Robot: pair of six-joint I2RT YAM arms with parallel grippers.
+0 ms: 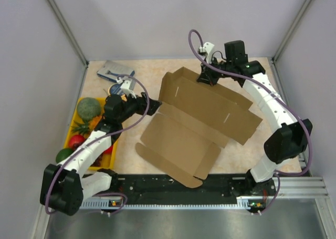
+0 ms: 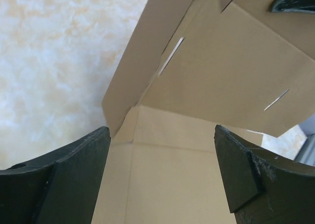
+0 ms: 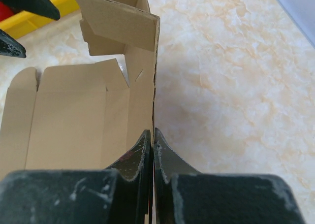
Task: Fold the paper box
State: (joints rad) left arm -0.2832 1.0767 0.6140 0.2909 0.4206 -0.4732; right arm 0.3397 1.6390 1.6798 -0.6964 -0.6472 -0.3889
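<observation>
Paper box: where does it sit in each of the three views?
Top external: paper box at centre, partly unfolded.
Left wrist: fills centre and right, ahead of the open left hand.
Right wrist: left half, one upright wall reaching centre.
Shared landmark: the right hand shut on that wall's edge.

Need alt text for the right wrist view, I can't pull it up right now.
The right gripper is shut on the edge of an upright wall of the box, seen edge-on. The box's base lies flat to the left of that wall on the table, with a yellow tray at top left.
</observation>
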